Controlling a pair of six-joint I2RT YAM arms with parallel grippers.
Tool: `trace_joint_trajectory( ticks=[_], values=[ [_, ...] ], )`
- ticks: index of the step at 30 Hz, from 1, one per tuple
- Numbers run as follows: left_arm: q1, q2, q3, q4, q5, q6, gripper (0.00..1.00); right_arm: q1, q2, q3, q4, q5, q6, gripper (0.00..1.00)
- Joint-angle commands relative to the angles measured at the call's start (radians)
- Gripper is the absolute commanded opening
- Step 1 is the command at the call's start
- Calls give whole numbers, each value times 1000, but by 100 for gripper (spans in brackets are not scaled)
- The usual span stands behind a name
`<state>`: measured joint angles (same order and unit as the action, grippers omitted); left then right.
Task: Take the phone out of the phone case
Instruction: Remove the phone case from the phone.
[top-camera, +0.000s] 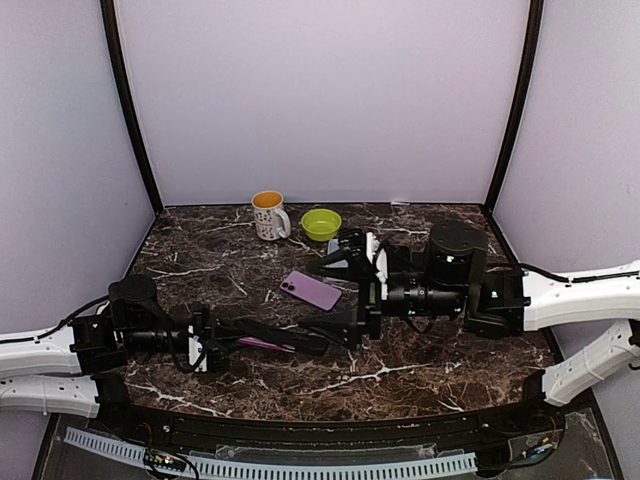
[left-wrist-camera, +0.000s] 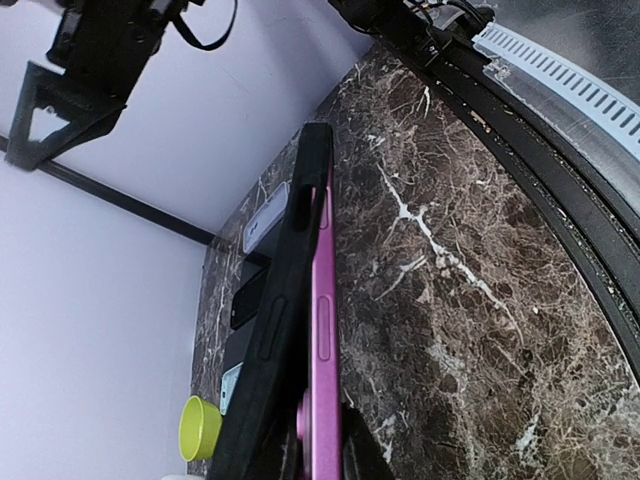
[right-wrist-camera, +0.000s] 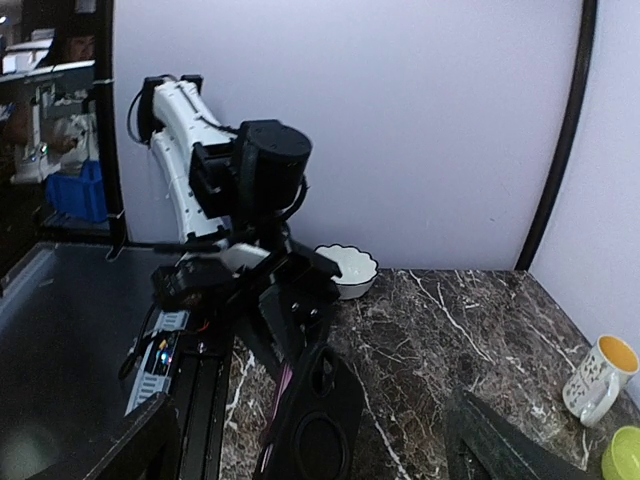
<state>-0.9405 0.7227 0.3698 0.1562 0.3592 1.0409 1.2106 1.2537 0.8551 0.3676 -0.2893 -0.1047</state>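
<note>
My left gripper (top-camera: 228, 343) is shut on a magenta phone (left-wrist-camera: 325, 330) and holds it on edge above the table, pointing right. A black case (left-wrist-camera: 285, 300) still sits on the phone, and its edge is parted from the phone's side. In the top view the case (top-camera: 295, 337) reaches toward my right gripper (top-camera: 358, 316). In the right wrist view the right gripper (right-wrist-camera: 315, 430) is wide open, and the camera end of the case (right-wrist-camera: 325, 420) lies between its fingers (right-wrist-camera: 490, 445) without touching them.
A second purple phone (top-camera: 312, 290) lies flat mid-table. A white mug (top-camera: 268, 214) and a green bowl (top-camera: 321, 223) stand at the back. A white scalloped bowl (right-wrist-camera: 347, 270) sits behind the left arm. The front rail (left-wrist-camera: 560, 80) runs along the near edge.
</note>
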Motion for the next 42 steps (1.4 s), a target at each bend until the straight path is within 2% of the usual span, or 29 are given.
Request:
trace_joint_trajectory(
  ticks=[1, 6, 10, 24, 42],
  values=[
    [0, 10, 48, 37, 20, 16, 0, 33, 116, 181, -192, 191, 192, 89],
    [1, 27, 59, 16, 34, -13, 0, 91, 312, 415, -425, 315, 186, 88],
    [1, 32, 57, 16, 36, -26, 0, 123, 410, 520, -541, 364, 150, 87],
    [2, 28, 61, 2, 55, -33, 0, 138, 513, 602, -620, 382, 121, 72],
    [0, 28, 61, 11, 26, -47, 0, 168, 557, 633, -736, 479, 45, 44]
  ],
)
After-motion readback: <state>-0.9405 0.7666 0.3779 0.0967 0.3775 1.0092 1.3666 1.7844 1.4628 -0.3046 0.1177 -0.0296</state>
